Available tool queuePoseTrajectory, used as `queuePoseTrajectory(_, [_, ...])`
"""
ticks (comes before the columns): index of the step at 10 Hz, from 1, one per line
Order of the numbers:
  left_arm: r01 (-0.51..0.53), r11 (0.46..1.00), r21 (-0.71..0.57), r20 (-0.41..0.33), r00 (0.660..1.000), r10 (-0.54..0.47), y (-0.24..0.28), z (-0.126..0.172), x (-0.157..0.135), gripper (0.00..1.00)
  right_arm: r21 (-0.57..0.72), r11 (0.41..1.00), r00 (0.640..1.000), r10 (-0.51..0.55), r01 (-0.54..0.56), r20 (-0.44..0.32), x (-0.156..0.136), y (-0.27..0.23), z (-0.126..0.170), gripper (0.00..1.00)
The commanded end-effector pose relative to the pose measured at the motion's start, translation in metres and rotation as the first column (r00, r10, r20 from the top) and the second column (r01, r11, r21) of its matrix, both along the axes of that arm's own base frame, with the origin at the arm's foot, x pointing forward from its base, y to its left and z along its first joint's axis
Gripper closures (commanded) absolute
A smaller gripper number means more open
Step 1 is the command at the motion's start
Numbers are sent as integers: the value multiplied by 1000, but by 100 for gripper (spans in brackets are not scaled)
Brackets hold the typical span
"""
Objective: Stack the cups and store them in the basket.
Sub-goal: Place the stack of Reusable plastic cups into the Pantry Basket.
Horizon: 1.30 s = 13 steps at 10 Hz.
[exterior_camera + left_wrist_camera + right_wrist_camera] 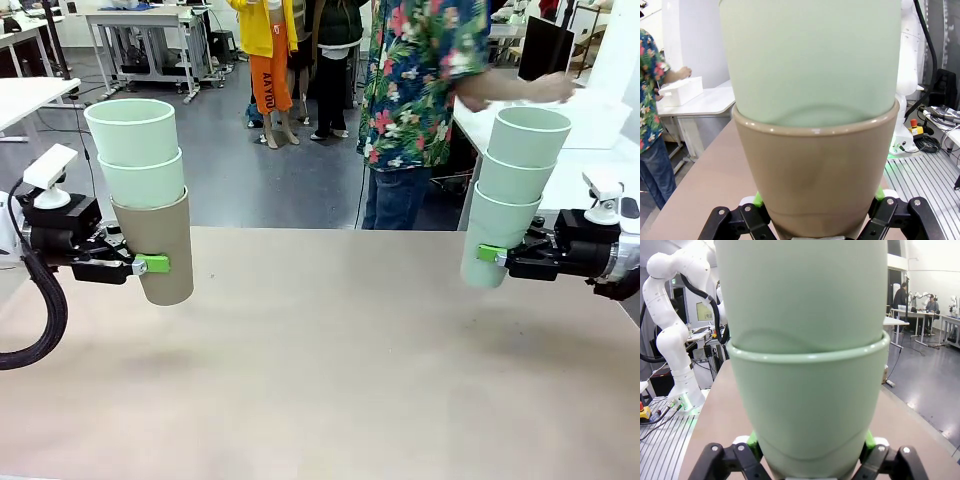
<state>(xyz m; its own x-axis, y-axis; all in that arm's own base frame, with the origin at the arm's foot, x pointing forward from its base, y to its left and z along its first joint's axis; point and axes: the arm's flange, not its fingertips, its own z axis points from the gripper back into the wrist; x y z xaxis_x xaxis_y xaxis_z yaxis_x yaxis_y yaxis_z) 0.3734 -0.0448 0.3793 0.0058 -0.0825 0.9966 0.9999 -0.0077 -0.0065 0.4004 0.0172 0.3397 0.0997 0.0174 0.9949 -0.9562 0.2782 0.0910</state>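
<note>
Your left gripper [155, 265] clamps the tan cup [160, 235], your right gripper [490, 255] the bottom mint cup [495, 225], each stacked three high above the table [330, 350]; jerk either and the loosely nested upper cups [133, 130] may topple.

Ahead of my left fingers [751, 218] the tan tabletop [705, 170] runs to a white side table [712, 102] against a white wall [695, 40]. Beyond my right fingers [747, 456] I see glossy grey floor [925, 385] and white desks [896, 322].
</note>
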Motion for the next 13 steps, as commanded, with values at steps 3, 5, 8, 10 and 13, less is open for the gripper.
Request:
queuePoseTrajectory(3, [2,1000,-9,3,1000,-2,-1,3,0,15,9,1000,1000,4,-4,20,0,0,3,16])
queuePoseTrajectory(5, [2,1000,-9,3,1000,-2,-1,3,0,15,9,1000,1000,4,-4,20,0,0,3,16])
queuePoseTrajectory(8, [2,1000,-9,3,1000,-2,-1,3,0,15,9,1000,1000,4,-4,20,0,0,3,16])
queuePoseTrajectory(10, [2,1000,-9,3,1000,-2,-1,3,0,15,9,1000,1000,4,-4,20,0,0,3,16])
queuePoseTrajectory(13, [2,1000,-9,3,1000,-2,-1,3,0,15,9,1000,1000,4,-4,20,0,0,3,16])
